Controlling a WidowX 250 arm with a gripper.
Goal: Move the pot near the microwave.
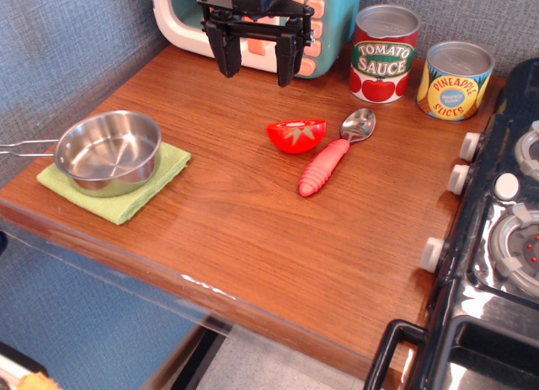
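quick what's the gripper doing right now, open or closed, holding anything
Gripper: open, holding nothing, hanging in front of the microwave, well away from the pot.

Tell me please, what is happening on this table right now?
A robot arm is to move the pot near the microwave, but nothing is held yet. The gripper hangs open and empty in front of the microwave at the back of the table. The pot sits on a green cloth near the front left corner, far from the gripper. A tomato half and a spoon lie to the right of the pot.
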